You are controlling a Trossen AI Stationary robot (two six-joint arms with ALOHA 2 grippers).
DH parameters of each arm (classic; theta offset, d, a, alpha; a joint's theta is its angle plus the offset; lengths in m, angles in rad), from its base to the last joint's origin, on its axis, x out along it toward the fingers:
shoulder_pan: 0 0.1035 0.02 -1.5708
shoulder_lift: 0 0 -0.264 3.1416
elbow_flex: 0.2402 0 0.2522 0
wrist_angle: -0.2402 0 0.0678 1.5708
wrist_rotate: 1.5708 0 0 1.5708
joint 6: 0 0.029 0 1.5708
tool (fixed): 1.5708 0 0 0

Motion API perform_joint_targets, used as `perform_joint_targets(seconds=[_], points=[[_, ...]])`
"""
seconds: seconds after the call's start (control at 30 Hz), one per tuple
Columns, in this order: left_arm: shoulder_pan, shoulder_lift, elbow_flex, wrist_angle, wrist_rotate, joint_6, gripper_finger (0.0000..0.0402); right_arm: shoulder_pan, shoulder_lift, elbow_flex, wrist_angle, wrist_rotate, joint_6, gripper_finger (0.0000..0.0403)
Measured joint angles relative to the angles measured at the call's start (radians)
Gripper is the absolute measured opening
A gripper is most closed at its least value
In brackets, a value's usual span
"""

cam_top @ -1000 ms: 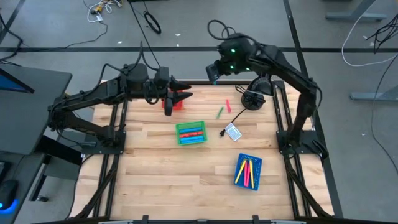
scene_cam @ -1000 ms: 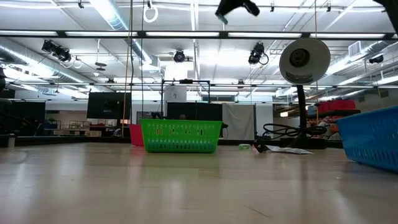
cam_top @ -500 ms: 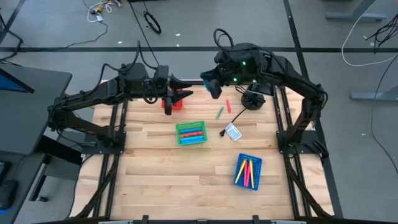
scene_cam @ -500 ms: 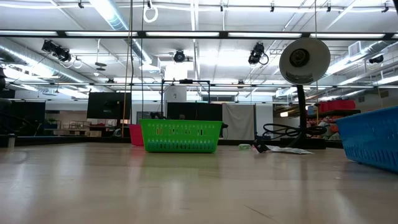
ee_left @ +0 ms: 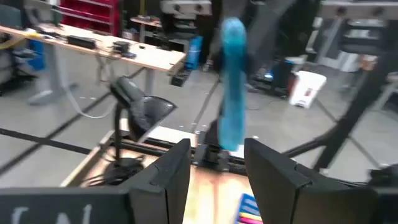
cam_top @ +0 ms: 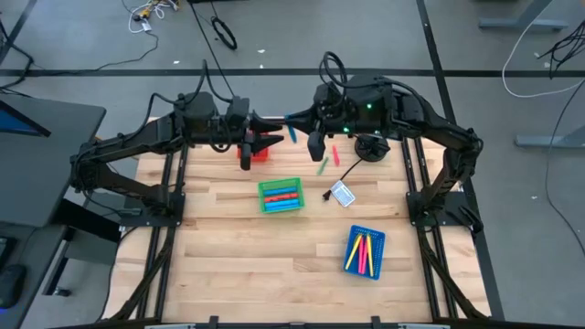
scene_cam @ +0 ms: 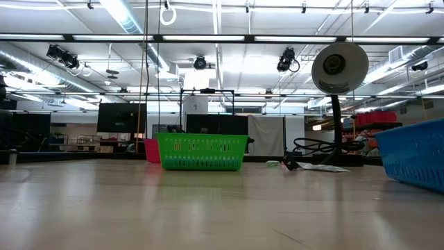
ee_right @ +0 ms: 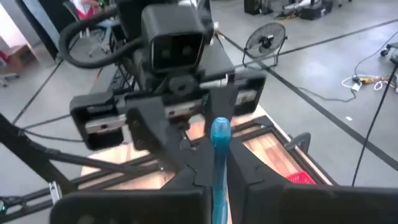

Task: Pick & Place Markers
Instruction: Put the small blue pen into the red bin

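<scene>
Right wrist view shows my right claw [ee_right: 219,163] pinching the blue marker [ee_right: 219,134] near my half-spread left claw [cam_top: 272,140]; misaligned, the handover could drop it onto the worktop [cam_top: 238,247].

- Wooden table [cam_top: 238,265], light planks, dark frame
- Red tray [cam_top: 260,153] right under L gripper [cam_top: 274,141]
- Green tray [cam_top: 280,196] nearer front, w/ markers in it
- Green marker [cam_top: 323,165] & red marker [cam_top: 335,154] loose below R gripper [cam_top: 294,129]; card [cam_top: 343,194] just beyond
- Blue tray [cam_top: 365,251] far from both
</scene>
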Motion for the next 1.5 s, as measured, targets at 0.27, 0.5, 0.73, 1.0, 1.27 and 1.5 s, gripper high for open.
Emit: perform_joint_targets(seconds=[0.27, 0.5, 0.73, 1.0, 1.27, 1.5], points=[[-0.026, 0.000, 0.000, 0.072, 0.042, -0.010, 0.0167, 0.014, 0.000, 0.000, 0.068, -0.003, -0.019, 0.0009], [-0.035, 0.004, 0.000, 0.107, -0.015, -0.012, 0.0216, 0.035, 0.001, 0.000, 0.089, -0.003, -0.014, 0.0009], [-0.048, 0.026, 0.000, 0.126, 0.021, -0.013, 0.0233, 0.054, 0.012, -0.001, 0.121, -0.003, -0.014, 0.0009], [-0.063, 0.033, -0.001, 0.166, 0.028, -0.013, 0.0151, 0.057, 0.012, -0.001, 0.142, -0.003, -0.005, 0.0009], [-0.063, 0.031, 0.000, 0.181, 0.031, -0.022, 0.0054, 0.057, 0.012, -0.001, 0.138, -0.003, -0.003, 0.0014], [-0.063, 0.027, 0.000, 0.169, -0.012, -0.101, 0.0054, 0.056, 0.012, -0.001, 0.119, 0.010, -0.025, 0.0070]])
